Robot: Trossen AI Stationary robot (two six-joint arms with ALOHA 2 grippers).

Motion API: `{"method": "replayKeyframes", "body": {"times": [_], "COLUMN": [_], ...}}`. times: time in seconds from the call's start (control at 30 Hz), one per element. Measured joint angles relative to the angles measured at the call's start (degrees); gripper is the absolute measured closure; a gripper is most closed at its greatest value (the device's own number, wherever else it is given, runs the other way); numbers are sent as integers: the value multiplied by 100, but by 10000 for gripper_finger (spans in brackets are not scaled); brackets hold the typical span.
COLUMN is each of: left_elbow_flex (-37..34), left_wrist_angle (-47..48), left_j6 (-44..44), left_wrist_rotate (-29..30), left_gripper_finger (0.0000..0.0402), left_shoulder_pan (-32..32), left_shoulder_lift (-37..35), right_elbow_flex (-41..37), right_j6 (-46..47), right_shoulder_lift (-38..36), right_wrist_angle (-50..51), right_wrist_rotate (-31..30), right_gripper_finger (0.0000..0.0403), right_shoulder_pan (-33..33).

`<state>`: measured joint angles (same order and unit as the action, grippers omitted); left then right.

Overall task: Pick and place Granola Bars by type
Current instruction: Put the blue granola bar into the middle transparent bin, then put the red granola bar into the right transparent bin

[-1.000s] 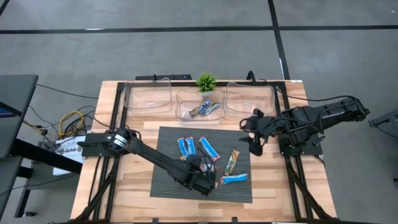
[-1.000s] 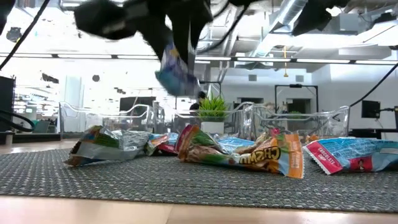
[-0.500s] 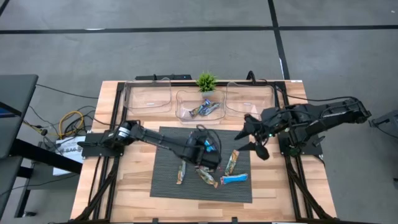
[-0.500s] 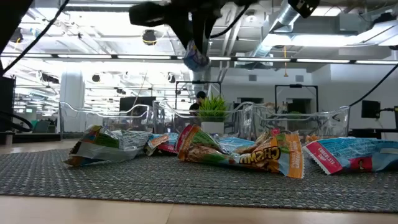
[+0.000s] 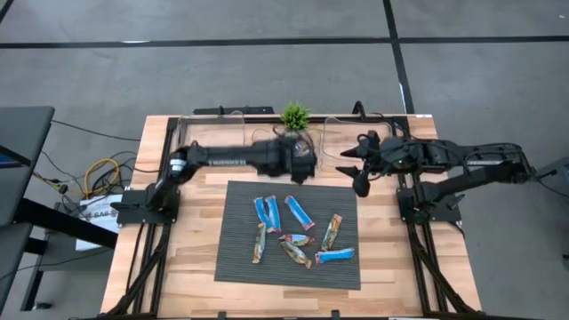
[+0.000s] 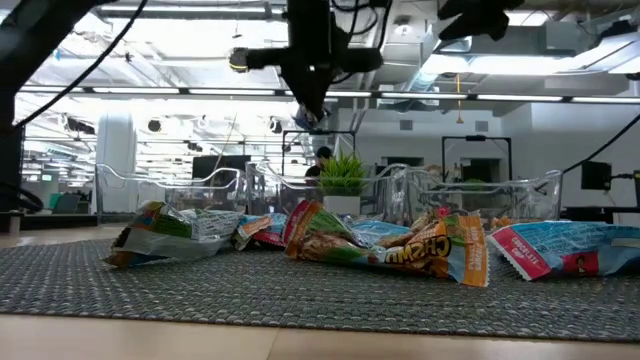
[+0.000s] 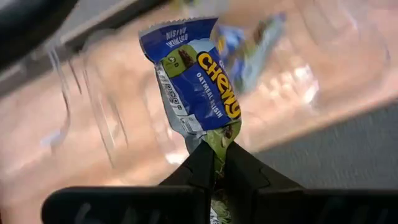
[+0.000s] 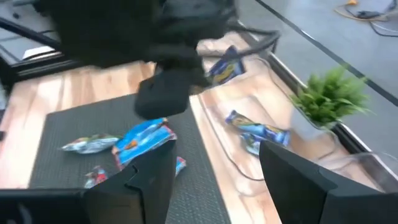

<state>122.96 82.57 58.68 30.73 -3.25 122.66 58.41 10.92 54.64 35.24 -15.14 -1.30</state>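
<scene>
While left gripper (image 7: 214, 163) pinches only tail of blue Chewy bar (image 7: 196, 81) over middle bin (image 5: 267, 158) at mat's (image 5: 240, 267) 12 o'clock: risk bar slips, lands outside. Loose bars (image 5: 298, 236) wait on mat. Right gripper (image 5: 360, 169), fingers wide, empty, at 2 o'clock: collision risk.

From my station I see a grey concrete floor (image 5: 267, 71) around the wooden table (image 5: 200, 267), with dark lines crossing it. Yellow and grey cables (image 5: 98, 173) lie on the floor at the left side, near a dark desk corner (image 5: 22, 160). At table height, the room behind is large and bright, with long ceiling lights (image 6: 150, 92), exposed silver ducts (image 6: 455, 45), and a dark monitor (image 6: 596, 175) at the right edge.
</scene>
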Motion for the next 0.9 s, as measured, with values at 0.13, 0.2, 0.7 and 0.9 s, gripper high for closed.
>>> {"method": "replayKeyframes", "body": {"times": [0.13, 0.2, 0.7, 0.9], "left_elbow_flex": [0, 0, 0, -3], "left_wrist_angle": [-572, -821, -1465, -1452], "left_j6": [-875, -1203, -1870, -2017], "left_wrist_rotate": [-7, -99, -342, -464], "left_gripper_finger": [383, 382, 276, 263], "left_shoulder_pan": [-512, -689, -869, -783], "left_shoulder_lift": [-12, -12, -12, -21], "right_elbow_flex": [0, 0, 0, 0], "right_j6": [2, 2, 11, 108], "right_shoulder_lift": [6, -1, 1, 1], "right_wrist_angle": [136, 128, 384, 720], "right_wrist_rotate": [2, 0, 28, 452], "right_gripper_finger": [180, 180, 180, 180], "right_shoulder_pan": [210, 276, 376, 268]}}
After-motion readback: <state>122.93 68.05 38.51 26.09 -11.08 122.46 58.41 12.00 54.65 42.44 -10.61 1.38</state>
